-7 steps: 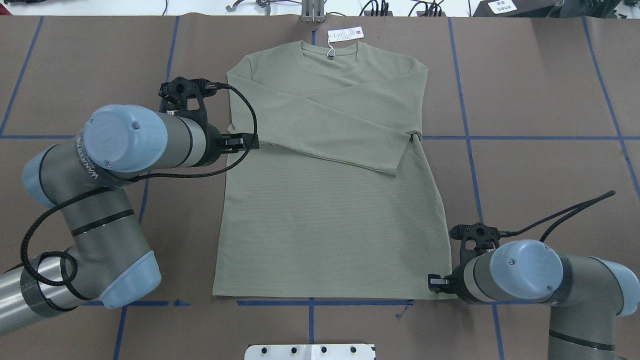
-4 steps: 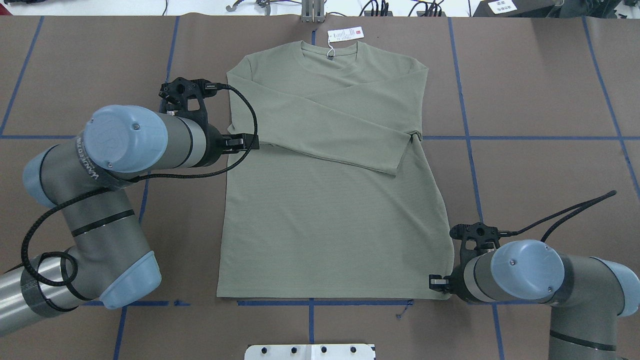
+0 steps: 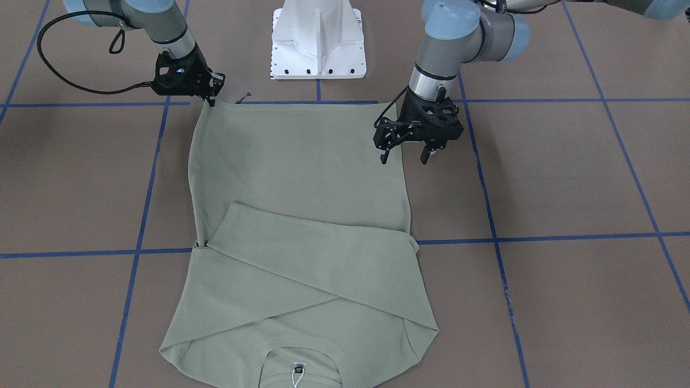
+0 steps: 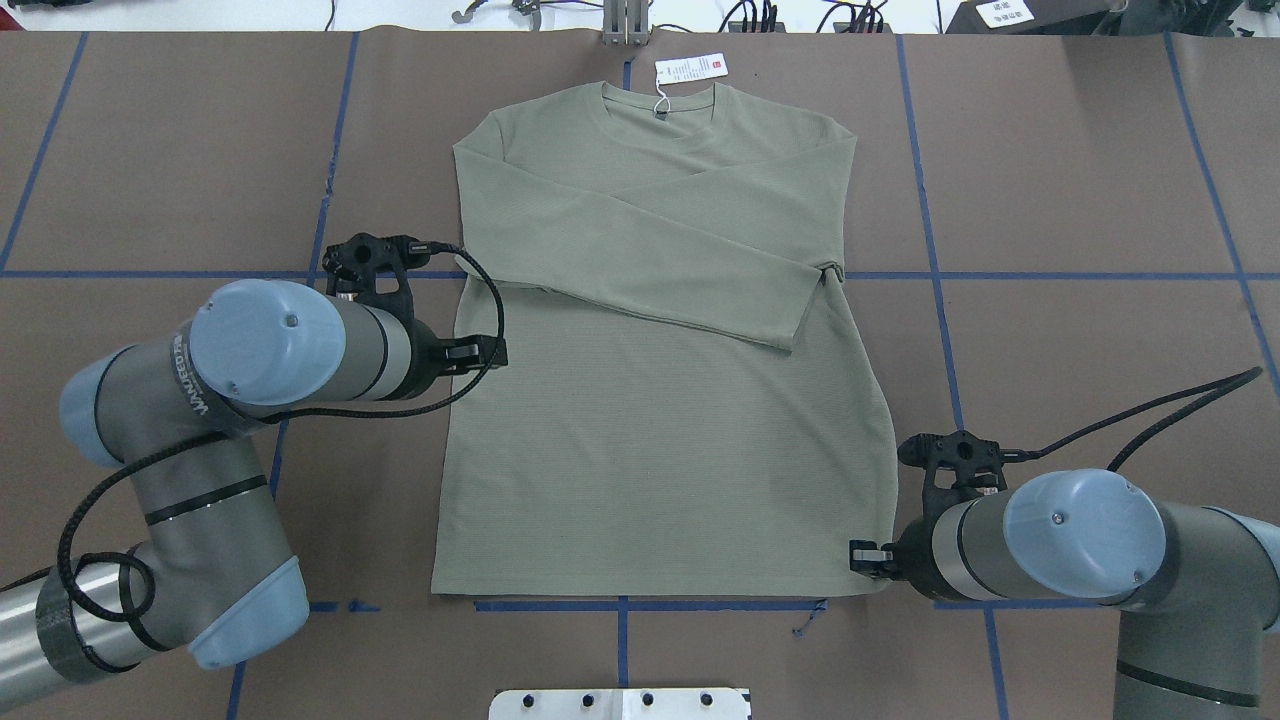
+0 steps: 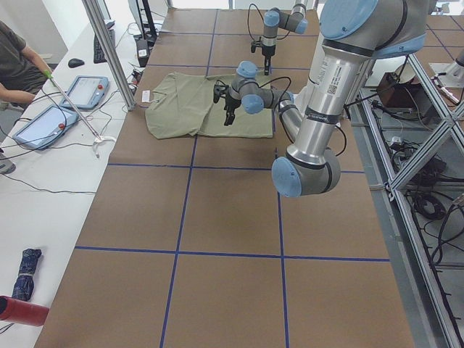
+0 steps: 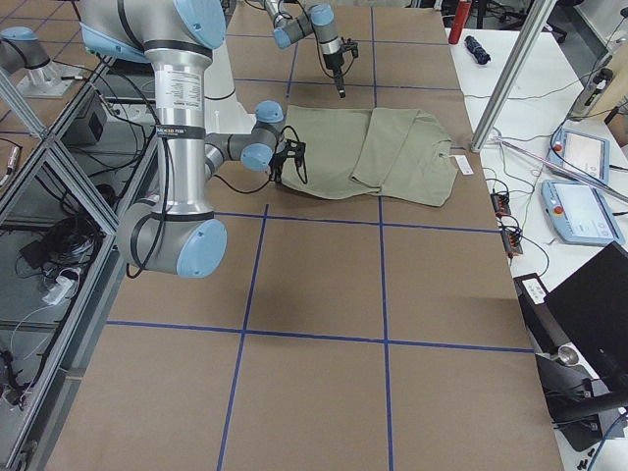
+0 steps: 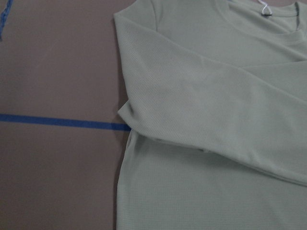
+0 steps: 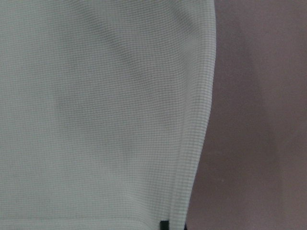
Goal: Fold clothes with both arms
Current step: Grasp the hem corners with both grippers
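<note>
Now | sage shirt (image 4: 660, 450) flat, sleeves crossed | left jaws apart | right jaws clamping hem corner

A robotics lab. A left arm (image 4: 250, 350) and a right arm (image 4: 1080, 540) stand by a white pedestal (image 3: 318, 37) at a long table (image 5: 232, 210) covered in brown paper, marked with a blue tape grid (image 5: 217, 254). Aluminium posts (image 5: 106, 43) rise at its edge. A white bench (image 5: 36, 196) alongside holds tablets (image 5: 90, 90), and a person (image 5: 18, 54) sits at it.
</note>
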### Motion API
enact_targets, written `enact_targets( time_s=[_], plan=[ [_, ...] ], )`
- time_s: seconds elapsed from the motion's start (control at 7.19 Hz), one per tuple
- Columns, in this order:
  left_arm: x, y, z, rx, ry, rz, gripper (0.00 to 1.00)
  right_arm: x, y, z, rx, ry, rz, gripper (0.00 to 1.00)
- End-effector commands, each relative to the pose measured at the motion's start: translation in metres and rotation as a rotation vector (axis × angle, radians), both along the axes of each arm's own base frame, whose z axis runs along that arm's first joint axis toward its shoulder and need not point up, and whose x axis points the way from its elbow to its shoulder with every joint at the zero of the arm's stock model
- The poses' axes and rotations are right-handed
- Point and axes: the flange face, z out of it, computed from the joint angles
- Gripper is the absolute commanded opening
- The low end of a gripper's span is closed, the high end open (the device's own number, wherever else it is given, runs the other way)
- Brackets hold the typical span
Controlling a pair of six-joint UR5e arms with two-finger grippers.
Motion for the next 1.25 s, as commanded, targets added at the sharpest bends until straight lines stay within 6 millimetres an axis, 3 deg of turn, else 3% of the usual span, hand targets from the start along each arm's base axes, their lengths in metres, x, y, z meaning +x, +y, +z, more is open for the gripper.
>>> enact_targets(
  time_s=[0.0, 0.28, 1.11],
  plan=[
    [0.033, 0.055, 0.016, -0.137, 0.012, 0.05, 1.0, 0.001, -0.003, -0.006, 0.008, -0.012, 0.01, 0.0],
    [0.054, 0.091, 0.02, -0.256, -0.04, 0.038, 1.0, 0.001, -0.003, -0.008, 0.012, -0.017, 0.013, 0.0],
    [0.062, 0.12, 0.036, -0.319, -0.069, 0.045, 1.0, 0.006, -0.009, -0.006, 0.007, -0.014, 0.023, 0.0]
  ],
)
